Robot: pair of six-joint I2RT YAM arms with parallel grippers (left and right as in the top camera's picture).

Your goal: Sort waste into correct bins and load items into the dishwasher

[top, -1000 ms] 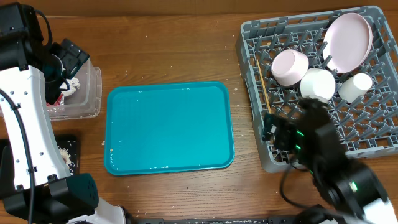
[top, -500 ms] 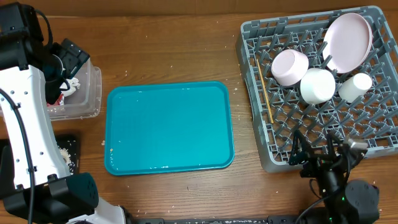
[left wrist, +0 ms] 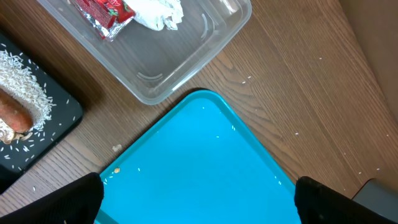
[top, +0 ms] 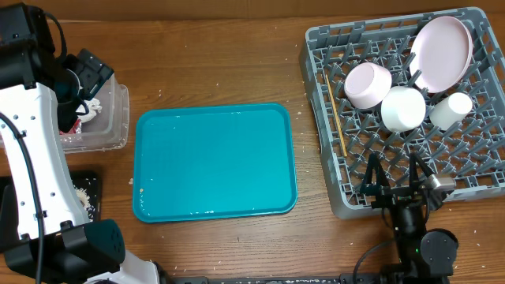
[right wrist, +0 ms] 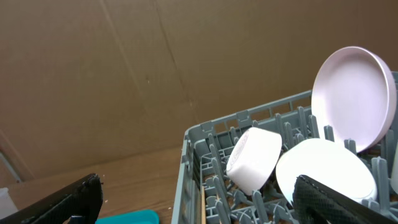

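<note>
The grey dish rack (top: 473, 170) at the right holds a large pale pink plate (top: 442, 54), a bowl (top: 368, 84), a smaller plate (top: 404, 108), a cup (top: 450, 110) and chopsticks (top: 337, 114). My right gripper (top: 398, 185) is open and empty at the rack's front edge. The right wrist view shows the rack (right wrist: 205, 155), plate (right wrist: 351, 96), bowl (right wrist: 254, 158) and my open gripper (right wrist: 199, 211). The clear tub (left wrist: 161, 62) holds the red wrapper (left wrist: 102, 12) and napkin (left wrist: 158, 12). The black tray (left wrist: 56, 127) holds the carrot (left wrist: 15, 115) and rice (left wrist: 25, 87). My left gripper (left wrist: 199, 205) is open and empty, and sits above the tub (top: 88, 72).
The teal serving tray (top: 215, 162) lies in the middle of the wooden table, with a few crumbs at its near left corner. The clear tub (top: 106, 126) and black tray (top: 88, 193) sit left of it. A cardboard wall stands behind the table.
My right arm has moved a little to the right and turned, and its fingers now point at the rack. The left arm has not moved.
</note>
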